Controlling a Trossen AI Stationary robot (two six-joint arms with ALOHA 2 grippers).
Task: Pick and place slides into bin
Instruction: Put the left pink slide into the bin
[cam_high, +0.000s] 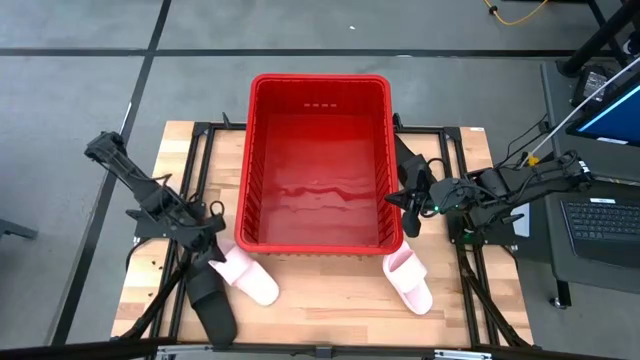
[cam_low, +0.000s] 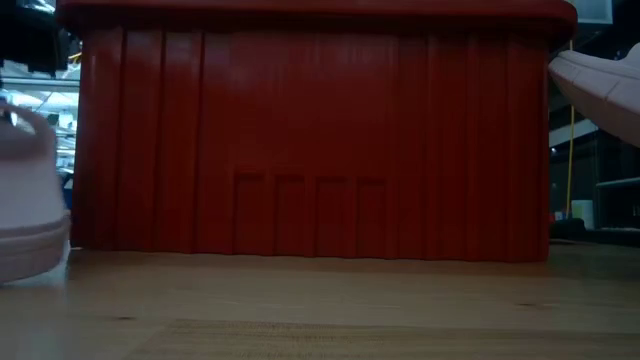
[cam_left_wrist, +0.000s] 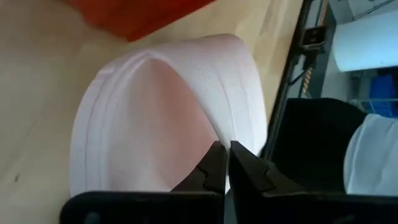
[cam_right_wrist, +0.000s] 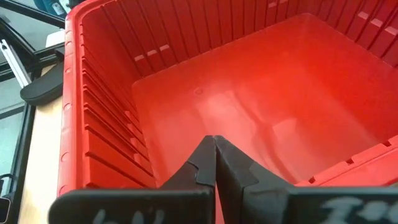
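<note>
On the desk (cam_high: 330, 290), one pink slide (cam_high: 250, 278) (cam_high: 410, 280) and a black one (cam_high: 210, 305) are lying at 6 o'clock of the bin (cam_high: 318, 90). The left hand (cam_high: 215, 235) is holding the other pink slide above the desk; the right hand (cam_high: 408, 205), clenched, is hanging at the bin's 3 o'clock rim.

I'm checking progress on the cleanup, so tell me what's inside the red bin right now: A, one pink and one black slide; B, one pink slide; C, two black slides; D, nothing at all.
D: the bin shows only its bare red floor in the high and right wrist views, while one pink slide lies on the table in front of it and the other is held in the left hand.
</note>
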